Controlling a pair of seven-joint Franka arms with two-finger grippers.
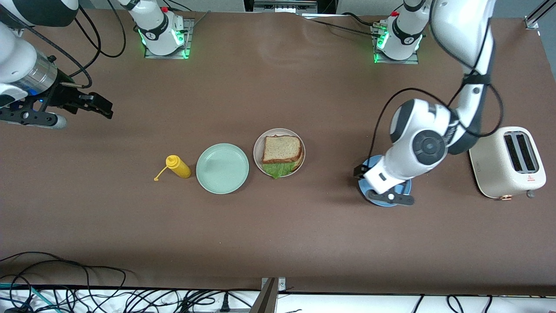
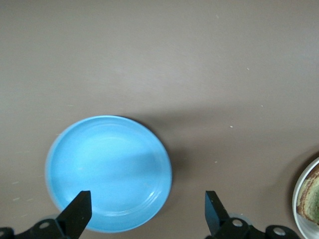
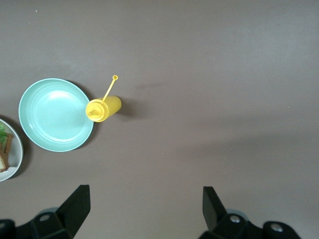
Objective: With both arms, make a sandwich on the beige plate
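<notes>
Sandwich (image 1: 282,153), brown wholegrain slices over green lettuce, sits assembled on round beige plate (image 1: 259,143), frame centre; left gripper (image 2: 147,215) wide open, empty, over blue plate (image 2: 107,172); right gripper (image 3: 144,209) wide open, empty, over bare table at frame's left edge; judged finished: lift both arms clear, avoid nudging the stack.

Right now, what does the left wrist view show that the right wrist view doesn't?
Only the left wrist view: the blue plate, bare, under the open left gripper.

Only the right wrist view: the mint plate, the yellow bottle beside it with its cap hanging off on a strap, and the open right gripper over bare table.

Both: the brown table and, at the picture's edge, a sliver of the beige plate with part of the sandwich on it, bread with lettuce showing.
</notes>
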